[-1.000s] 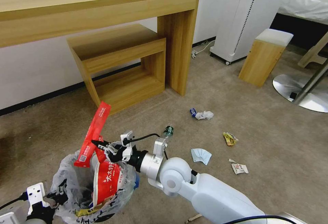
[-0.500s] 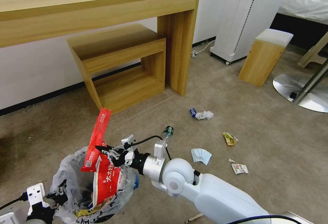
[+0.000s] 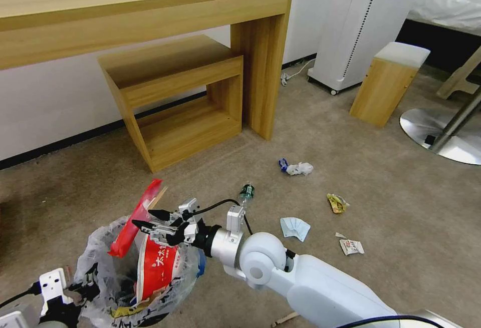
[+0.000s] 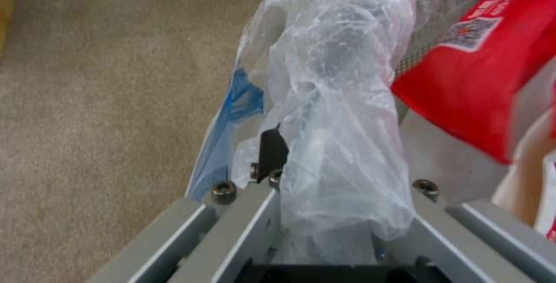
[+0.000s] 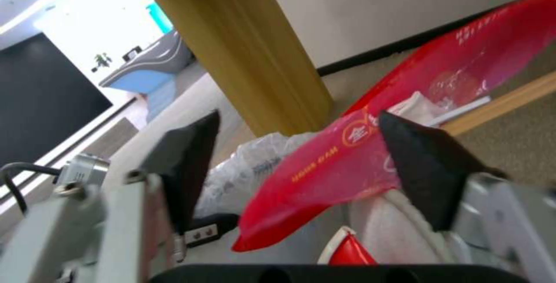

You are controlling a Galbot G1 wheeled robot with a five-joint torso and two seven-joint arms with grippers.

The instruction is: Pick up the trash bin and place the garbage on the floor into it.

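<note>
A beige short-pile floor (image 3: 391, 183) runs up to a white wall with a dark skirting. A long wooden desk (image 3: 145, 7) stands against that wall with a lower wooden shelf unit (image 3: 175, 97) tucked under it. Off to the right are a tall white appliance (image 3: 366, 22), a small wooden stool (image 3: 388, 82) with a pale top, and a round metal table base (image 3: 441, 137).

The trash bin (image 3: 105, 268), lined with a crinkly clear bag, sits at the near left, stuffed with red-and-white packaging. The left gripper (image 3: 82, 288) is clamped on its bagged rim (image 4: 342, 144). The right gripper (image 3: 153, 219) hovers just over the bin mouth, its jaws spread apart. A long red wrapper (image 3: 135, 218) leans out of the bin between the black fingertips (image 5: 423, 166), free of them.

Loose garbage lies well apart on the carpet: a blue face mask (image 3: 294, 228), a crumpled tissue (image 3: 299, 168), a yellow wrapper (image 3: 337, 203), a white packet (image 3: 351, 246) and a small bottle (image 3: 246, 191).
</note>
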